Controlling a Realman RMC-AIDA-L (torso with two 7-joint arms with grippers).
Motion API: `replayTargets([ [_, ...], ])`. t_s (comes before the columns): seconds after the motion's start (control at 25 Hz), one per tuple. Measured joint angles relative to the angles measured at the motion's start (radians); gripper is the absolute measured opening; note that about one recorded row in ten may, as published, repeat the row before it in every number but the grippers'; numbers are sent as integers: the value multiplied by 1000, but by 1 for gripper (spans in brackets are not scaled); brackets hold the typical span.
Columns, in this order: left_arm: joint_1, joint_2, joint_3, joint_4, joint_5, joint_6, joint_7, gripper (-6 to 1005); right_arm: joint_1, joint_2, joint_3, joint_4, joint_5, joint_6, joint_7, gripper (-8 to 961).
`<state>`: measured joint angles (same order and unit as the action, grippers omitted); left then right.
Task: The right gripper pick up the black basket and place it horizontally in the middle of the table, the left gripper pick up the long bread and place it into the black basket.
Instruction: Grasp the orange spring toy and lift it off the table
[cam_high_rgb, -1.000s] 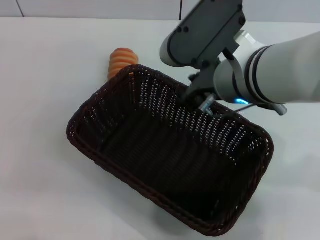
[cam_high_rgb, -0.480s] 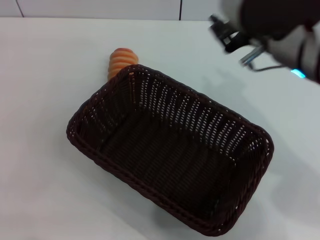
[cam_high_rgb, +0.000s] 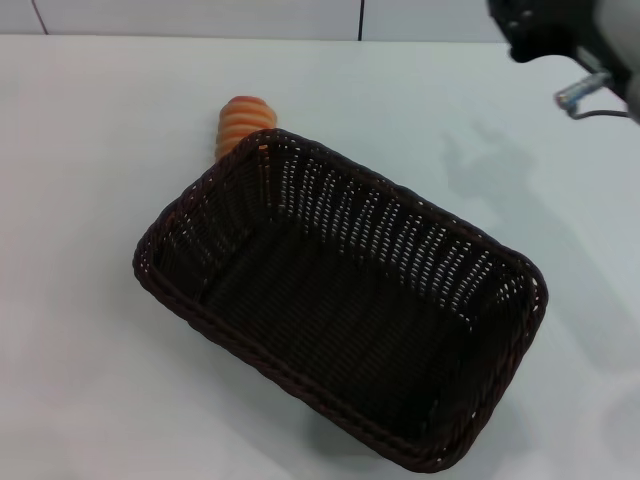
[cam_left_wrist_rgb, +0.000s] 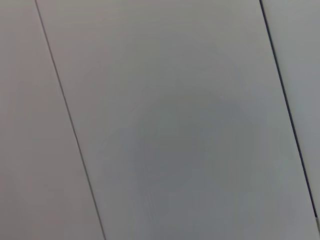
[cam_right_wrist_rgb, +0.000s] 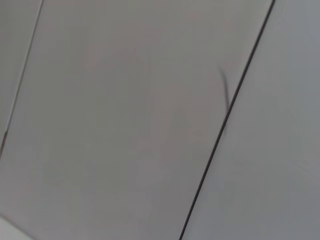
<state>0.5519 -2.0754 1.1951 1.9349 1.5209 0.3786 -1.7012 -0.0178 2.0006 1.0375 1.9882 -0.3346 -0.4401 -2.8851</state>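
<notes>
Your right gripper (cam_high_rgb: 560, 40) sits at the far right edge of the head view, well clear of the basket (cam_high_rgb: 340, 310); you cannot tell how its fingers stand. The basket lies skewed on the pale table (cam_high_rgb: 90, 140), down and left of the gripper. The bread (cam_high_rgb: 241, 122) touches its far corner (half hidden). Both wrist views show only grey panels (cam_left_wrist_rgb: 165, 125) with dark seams.

bright, even light; soft shadows
</notes>
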Motion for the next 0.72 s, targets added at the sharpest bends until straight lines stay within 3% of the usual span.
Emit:
replayTargets([
  [0.04, 9, 0, 8, 11, 0, 0, 0, 775, -39, 0, 18, -23, -1, 89, 0, 391],
  [0.2, 26, 0, 15, 29, -1, 0, -8, 775, -76, 0, 47, -68, -2, 201, 1, 391],
  [0.24, 35, 0, 17, 38, -1, 0, -18, 775, -104, 0, 78, -123, -3, 351, 4, 390],
  [0.28, 35, 0, 17, 38, -1, 0, -18, 775, -104, 0, 78, -123, -3, 351, 4, 390],
  [0.32, 39, 0, 17, 43, -1, 0, -25, 775, -121, 1, 99, -163, -3, 451, 6, 390],
  [0.4, 49, 0, 17, 52, -1, 0, -35, 775, -146, 6, 152, -271, -3, 712, 11, 390],
  [0.52, 62, 0, 17, 68, -1, 0, -40, 775, -158, 30, 236, -425, 0, 1028, 15, 390],
  [0.56, 72, 0, 17, 81, -1, 0, -45, 775, -164, 61, 295, -514, 3, 1168, 17, 391],
  [0.72, 84, 0, 21, 97, -1, 0, -52, 775, -171, 82, 337, -597, 27, 1274, 20, 391],
])
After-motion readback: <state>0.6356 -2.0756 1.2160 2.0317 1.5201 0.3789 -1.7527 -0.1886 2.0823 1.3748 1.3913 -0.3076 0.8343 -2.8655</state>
